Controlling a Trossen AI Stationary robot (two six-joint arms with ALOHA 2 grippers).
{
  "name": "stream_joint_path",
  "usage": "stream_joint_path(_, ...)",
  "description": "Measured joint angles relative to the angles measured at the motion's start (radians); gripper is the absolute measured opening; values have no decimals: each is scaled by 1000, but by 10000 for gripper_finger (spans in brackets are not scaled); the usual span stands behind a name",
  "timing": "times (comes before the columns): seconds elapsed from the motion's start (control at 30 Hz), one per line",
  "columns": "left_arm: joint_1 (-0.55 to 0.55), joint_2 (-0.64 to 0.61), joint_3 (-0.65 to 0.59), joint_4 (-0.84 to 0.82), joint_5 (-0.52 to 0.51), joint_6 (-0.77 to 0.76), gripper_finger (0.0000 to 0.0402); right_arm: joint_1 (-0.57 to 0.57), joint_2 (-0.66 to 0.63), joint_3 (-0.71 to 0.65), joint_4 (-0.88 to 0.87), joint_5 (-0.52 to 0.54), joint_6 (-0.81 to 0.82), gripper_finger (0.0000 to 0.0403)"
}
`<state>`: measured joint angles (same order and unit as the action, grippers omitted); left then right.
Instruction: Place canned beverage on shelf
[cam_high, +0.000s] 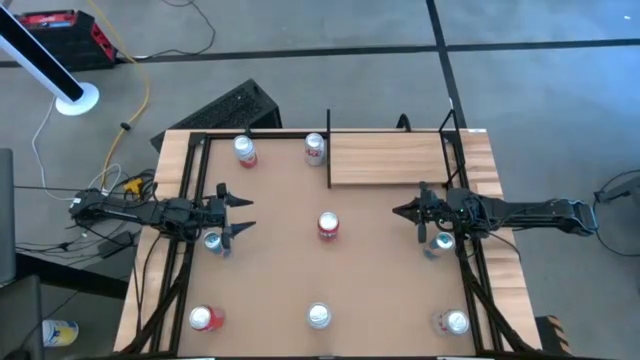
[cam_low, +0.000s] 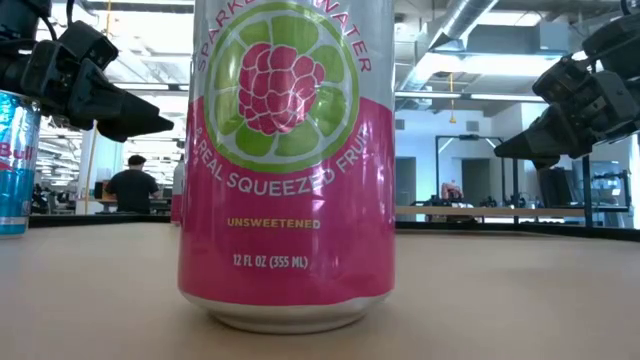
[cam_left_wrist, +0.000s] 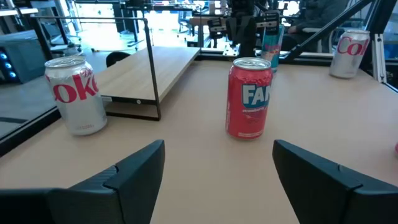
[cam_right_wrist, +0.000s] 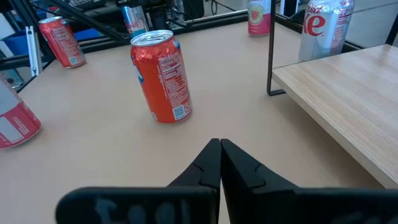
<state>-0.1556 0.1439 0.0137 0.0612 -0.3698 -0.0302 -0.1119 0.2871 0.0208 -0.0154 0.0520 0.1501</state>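
A red can (cam_high: 327, 226) stands upright at the table's middle; it also shows in the left wrist view (cam_left_wrist: 249, 98) and the right wrist view (cam_right_wrist: 161, 76). The pale wood shelf (cam_high: 390, 160) with thin black posts sits at the far right and bears nothing that shows. My left gripper (cam_high: 240, 213) hangs open to the left of the red can, pointing at it, and is empty (cam_left_wrist: 217, 168). My right gripper (cam_high: 405, 211) hangs shut and empty to the right of the can, near the shelf's near edge (cam_right_wrist: 219, 149). Both are above the table.
Other cans stand around: two at the far side (cam_high: 245, 150) (cam_high: 315, 148), three along the near edge (cam_high: 203, 318) (cam_high: 318, 316) (cam_high: 455, 322), and one under each arm (cam_high: 213, 241) (cam_high: 445, 240). A pink sparkling-water can (cam_low: 285, 160) fills the low view.
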Motion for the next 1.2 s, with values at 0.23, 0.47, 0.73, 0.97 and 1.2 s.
stream_joint_path(0.23,0,0,0,0,0,-2,284,0,0,0,0,0,0,32)
stream_joint_path(0.47,0,0,0,0,0,-18,284,0,0,0,0,0,0,32)
stream_joint_path(0.73,0,0,0,0,0,-100,284,0,0,0,0,0,0,32)
stream_joint_path(0.97,0,0,0,1,0,-239,284,0,0,0,0,0,0,32)
stream_joint_path(1.2,-1,0,0,23,-72,-151,284,-2,0,-2,26,2,-1,32)
